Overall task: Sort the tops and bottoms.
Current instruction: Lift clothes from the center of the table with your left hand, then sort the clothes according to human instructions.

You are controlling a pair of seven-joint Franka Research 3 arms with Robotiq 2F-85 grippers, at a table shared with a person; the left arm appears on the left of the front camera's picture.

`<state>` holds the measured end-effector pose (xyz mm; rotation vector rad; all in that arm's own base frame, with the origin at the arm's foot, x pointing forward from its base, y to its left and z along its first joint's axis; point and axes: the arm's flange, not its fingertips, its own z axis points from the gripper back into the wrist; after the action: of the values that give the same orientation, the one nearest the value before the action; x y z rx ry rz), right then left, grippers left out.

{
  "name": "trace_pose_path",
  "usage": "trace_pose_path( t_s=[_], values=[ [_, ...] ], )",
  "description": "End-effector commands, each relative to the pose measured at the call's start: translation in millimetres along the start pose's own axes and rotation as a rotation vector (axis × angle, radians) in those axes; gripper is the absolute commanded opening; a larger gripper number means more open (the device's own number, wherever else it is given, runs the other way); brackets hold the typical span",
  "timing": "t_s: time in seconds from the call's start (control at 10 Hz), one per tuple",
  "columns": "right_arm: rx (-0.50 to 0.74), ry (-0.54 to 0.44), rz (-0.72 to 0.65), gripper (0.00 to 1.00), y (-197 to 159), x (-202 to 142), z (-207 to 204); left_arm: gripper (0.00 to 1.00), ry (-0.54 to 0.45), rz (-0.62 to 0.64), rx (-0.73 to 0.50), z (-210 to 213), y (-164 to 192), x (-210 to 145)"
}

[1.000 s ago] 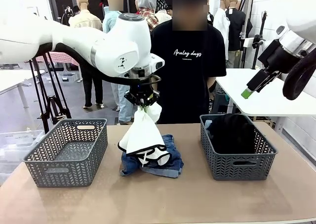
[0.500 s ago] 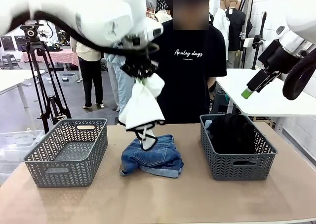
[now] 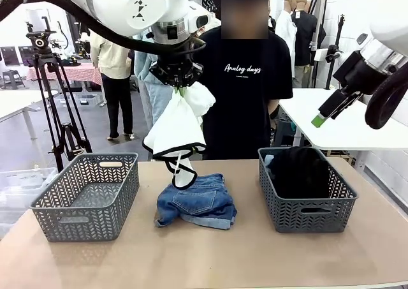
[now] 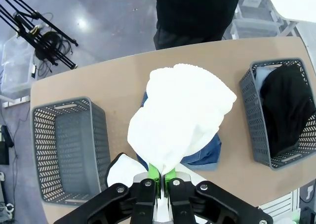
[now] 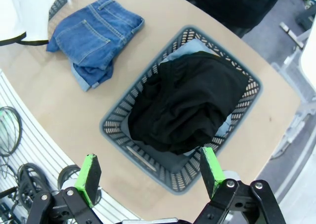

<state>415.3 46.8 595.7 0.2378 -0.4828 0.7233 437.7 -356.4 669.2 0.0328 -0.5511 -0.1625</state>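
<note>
The left tool [image 3: 183,88] is pressed together on a fold of the white top [image 3: 178,128] and holds it high above the middle of the surface [image 3: 210,257]. A second ago the lower part of this top lay on the denim shorts [image 3: 197,203]. Now the arm is higher and the top hangs free, and only its dark-trimmed lower end is just above the shorts. The shorts lie uncovered between the two baskets. For the task, I think this means the top is separated from the bottoms and the next step is to carry it to a basket. The black bottoms are already in the right basket [image 3: 306,217], so that one is probably for bottoms. The left basket [image 3: 89,200] shows only its bare floor and would then take the white top. The right tool [image 5: 148,155] is spread wide and holds nothing. It stays up at the right side, above the right basket. For the way to the left, the hanging end must pass over the near rim of the left basket, so some more height seems useful; otherwise it may catch on the rim or drag on the shorts. The black bottoms fill much of the right basket, yet there is room on top of them. The person [image 3: 245,78] stands close behind the far edge, so room is better toward the robot's side.
</note>
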Motion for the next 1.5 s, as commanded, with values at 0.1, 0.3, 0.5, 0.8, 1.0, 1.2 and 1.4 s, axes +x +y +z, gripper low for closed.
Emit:
trace_pose_path(
  t_s=[0.1,0.3,0.5,0.8,1.0,1.2,1.4],
  values=[
    [-0.005,0.012,0.002,1.00,0.4,-1.5,-0.3,0.00,-0.007,0.005,-0.006,1.2,2.4,2.1],
    [-0.005,0.012,0.002,1.00,0.4,-1.5,-0.3,0.00,-0.007,0.005,-0.006,1.2,2.4,2.1],
    [-0.005,0.012,0.002,1.00,0.4,-1.5,-0.3,0.00,-0.007,0.005,-0.006,1.2,2.4,2.1],
    [-0.005,0.012,0.002,1.00,0.4,-1.5,-0.3,0.00,-0.007,0.005,-0.006,1.2,2.4,2.1],
    [-0.005,0.012,0.002,1.00,0.4,-1.5,-0.3,0.00,-0.007,0.005,-0.006,1.2,2.4,2.1],
    [-0.005,0.012,0.002,1.00,0.4,-1.5,-0.3,0.00,-0.007,0.005,-0.006,1.2,2.4,2.1],
    [-0.005,0.012,0.002,1.00,0.4,-1.5,-0.3,0.00,-0.007,0.005,-0.006,1.2,2.4,2.1]
  ],
)
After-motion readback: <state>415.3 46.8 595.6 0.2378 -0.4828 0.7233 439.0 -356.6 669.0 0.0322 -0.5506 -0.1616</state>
